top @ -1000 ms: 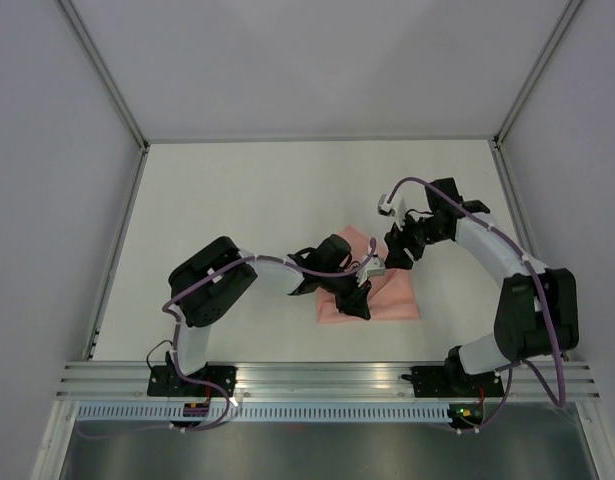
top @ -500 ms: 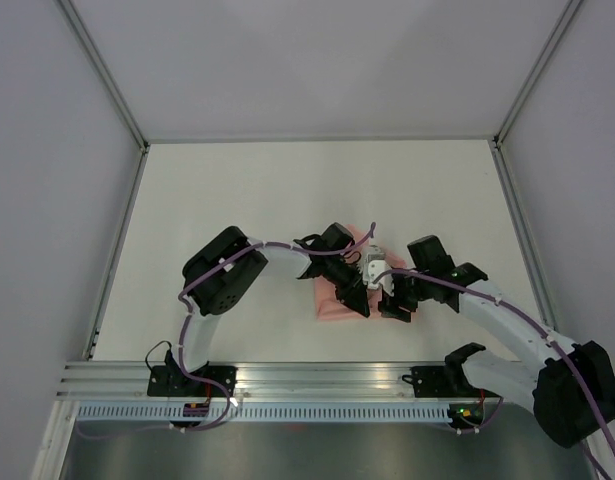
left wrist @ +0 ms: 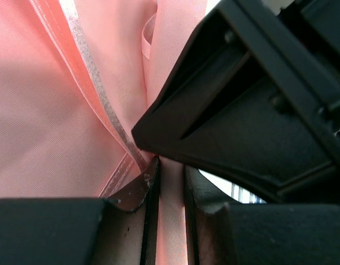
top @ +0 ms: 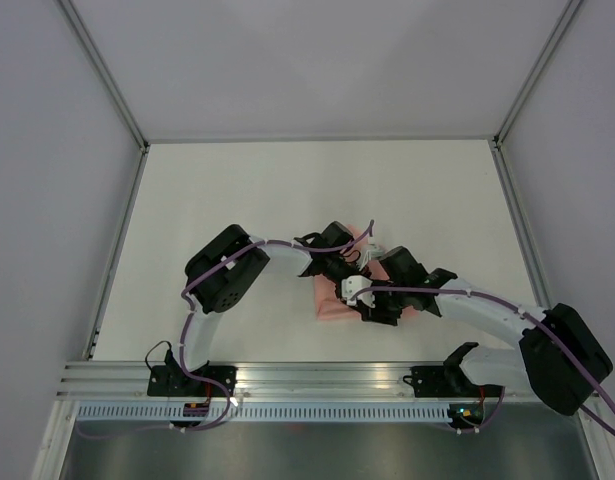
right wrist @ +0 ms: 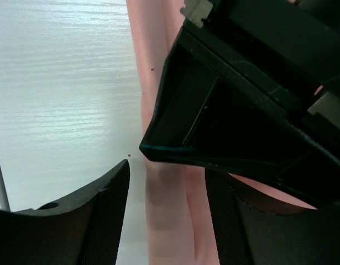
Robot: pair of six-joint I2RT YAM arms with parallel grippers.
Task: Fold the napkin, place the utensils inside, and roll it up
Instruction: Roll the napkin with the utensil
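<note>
The salmon-pink napkin (top: pixel 330 305) lies bunched at the table's middle front, mostly under both arms. My left gripper (top: pixel 349 282) is shut on a fold of the napkin (left wrist: pixel 171 221), pinched between its fingertips. My right gripper (top: pixel 372 305) is open just beside it, its jaws either side of a rolled edge of the napkin (right wrist: pixel 167 221) without closing on it. The left gripper's black body (right wrist: pixel 241 110) fills the right wrist view above the jaws. The napkin's hemmed edge (left wrist: pixel 98 94) runs diagonally in the left wrist view. No utensils are in view.
The white table (top: pixel 237 200) is bounded by grey walls and a metal rail (top: pixel 327 380) at the near edge. The two arms crowd each other over the napkin.
My right arm has swung from the napkin's far right down and left, to close against the left gripper. The napkin is about as wide as before. The left gripper has stayed on the napkin.
</note>
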